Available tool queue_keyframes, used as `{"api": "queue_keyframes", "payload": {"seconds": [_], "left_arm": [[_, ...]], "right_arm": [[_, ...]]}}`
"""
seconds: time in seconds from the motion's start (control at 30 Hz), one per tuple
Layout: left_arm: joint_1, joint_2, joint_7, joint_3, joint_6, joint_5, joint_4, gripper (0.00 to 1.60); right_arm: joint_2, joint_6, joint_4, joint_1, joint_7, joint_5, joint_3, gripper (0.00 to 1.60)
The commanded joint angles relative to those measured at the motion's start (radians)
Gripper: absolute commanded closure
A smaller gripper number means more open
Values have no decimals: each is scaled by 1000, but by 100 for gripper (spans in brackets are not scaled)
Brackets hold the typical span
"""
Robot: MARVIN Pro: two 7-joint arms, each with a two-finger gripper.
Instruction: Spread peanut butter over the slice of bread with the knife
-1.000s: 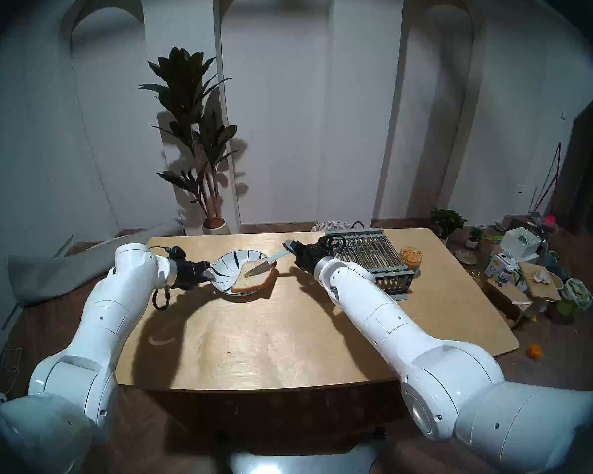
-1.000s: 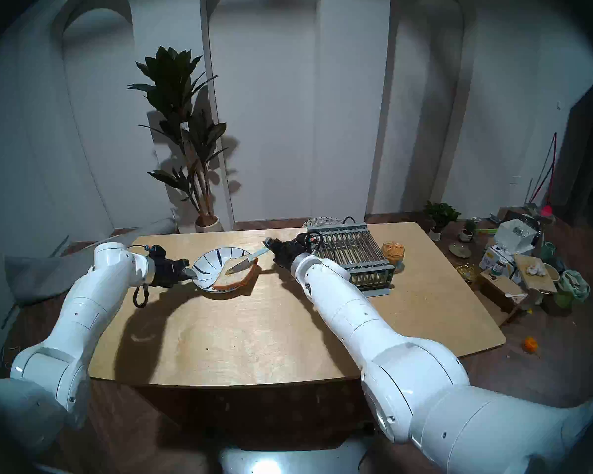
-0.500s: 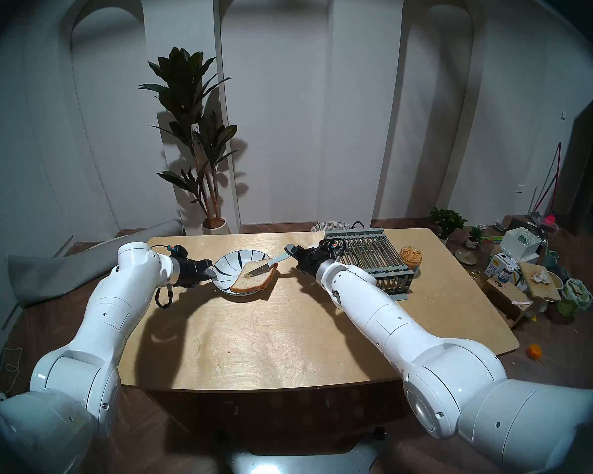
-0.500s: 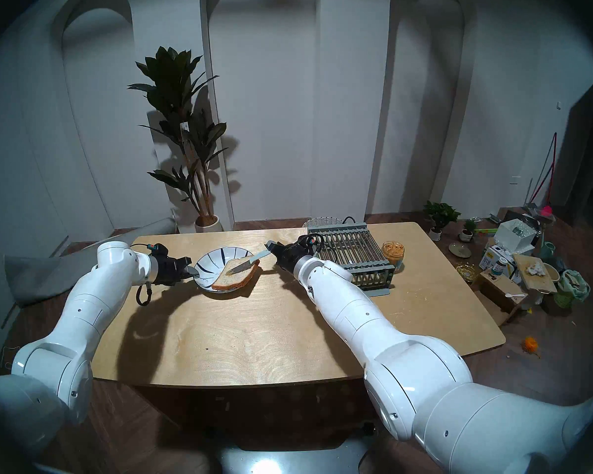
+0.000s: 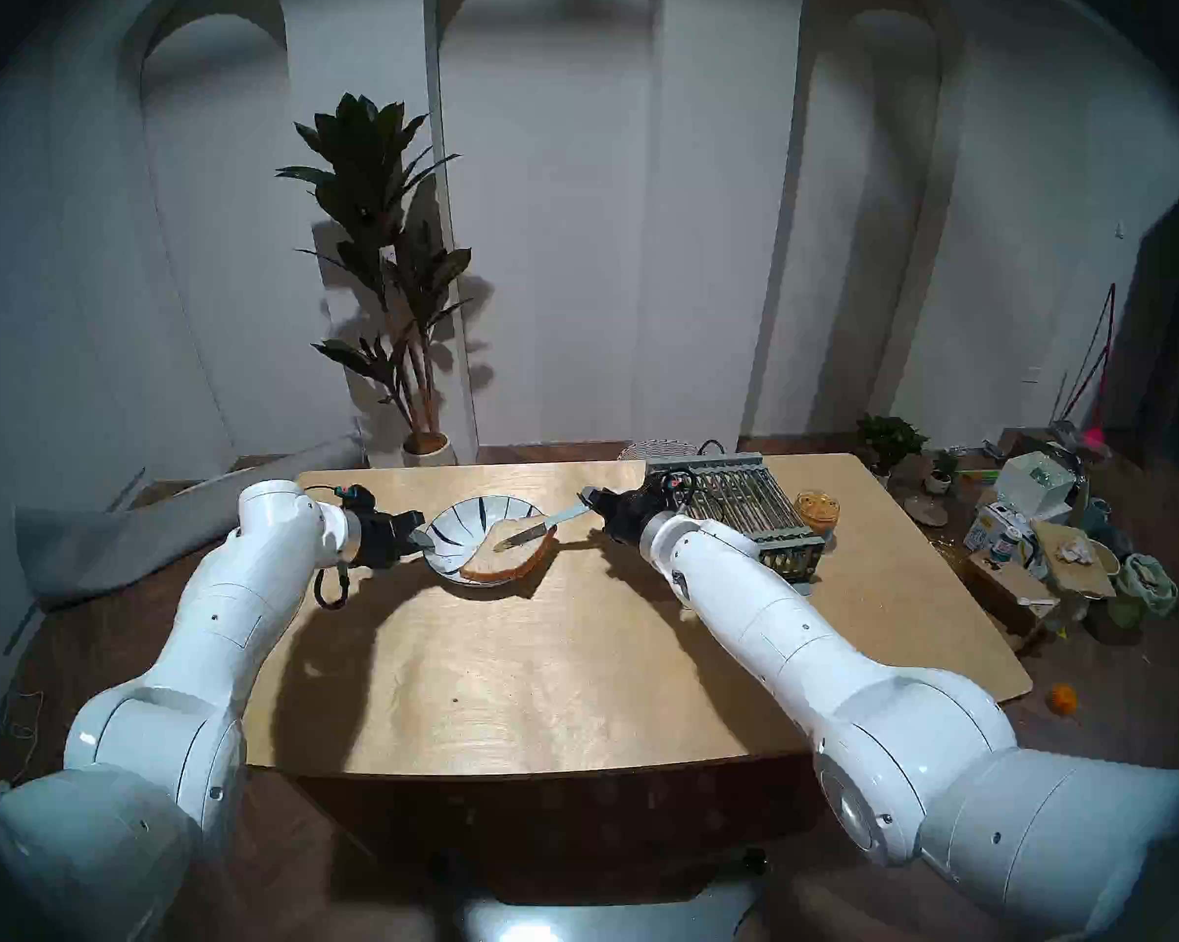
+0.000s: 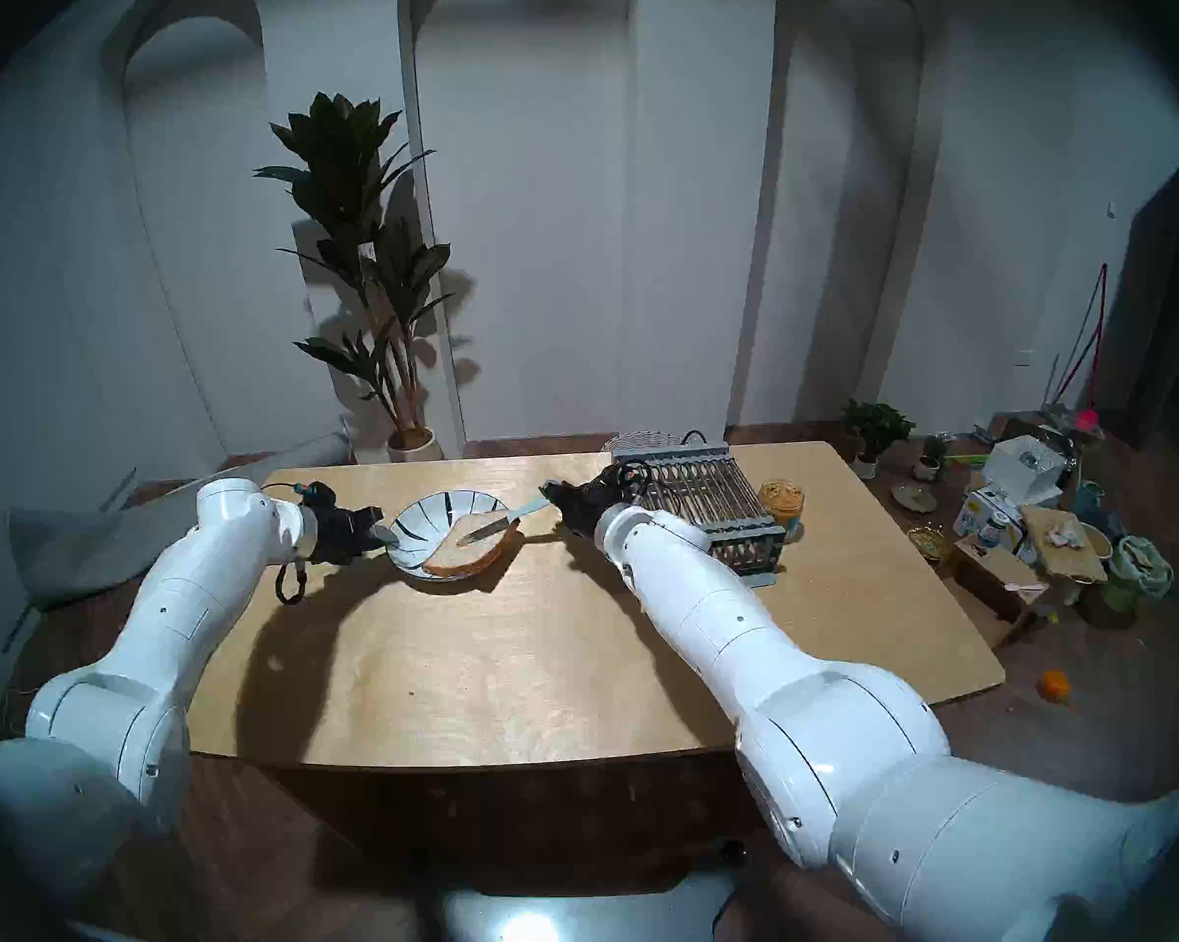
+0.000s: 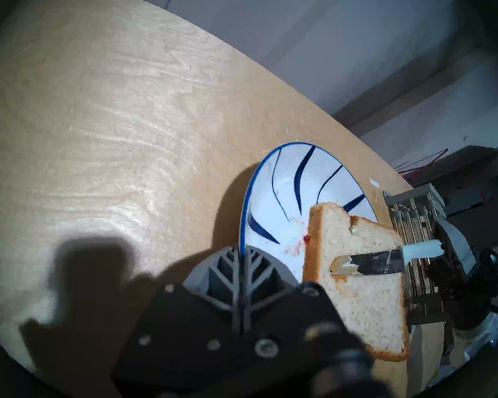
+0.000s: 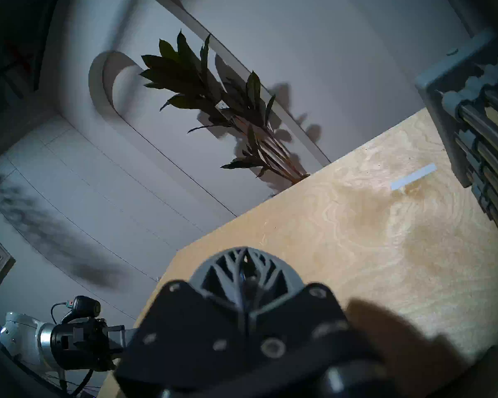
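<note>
Presently we find the spreading step in hand. The right claw (image 5: 590, 501) is pressed together on the pale handle of the knife (image 5: 547, 518), whose blade lies across the slice of bread (image 5: 505, 554) with its tip near the middle. The slice rests on the plate (image 5: 461, 520), overhanging the rim on the side toward the rack (image 5: 743, 512). The left claw (image 5: 418, 538) is pinched shut on the plate's near rim, steadying it. In the left wrist view we note only a small smear of peanut butter (image 7: 341, 275) at the blade tip; most of the crumb is bare. The tub (image 5: 818, 509) stands just right of the rack, close beside it. We judge the next move calls for a flat, light draw of the blade across the bare crumb, and likely a fresh load, without dragging the slice off the plate.
</note>
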Motion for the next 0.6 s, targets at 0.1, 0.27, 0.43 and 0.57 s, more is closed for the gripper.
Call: {"api": "queue_keyframes", "payload": {"seconds": [0.1, 0.27, 0.43, 0.57], "left_arm": [[-44, 17, -10, -16, -20, -5, -3, 160], [-43, 27, -17, -24, -23, -10, 0, 160], [-39, 37, -26, -31, -23, -15, 5, 160], [-33, 48, -32, -32, -24, -16, 4, 160]], "right_arm": [[7, -2, -78, -4, -20, -15, -8, 160], [18, -6, -101, -8, -36, -27, -12, 160], [26, -7, -121, -14, -51, -36, -15, 160], [31, -8, -136, -20, -61, -43, -17, 160]]}}
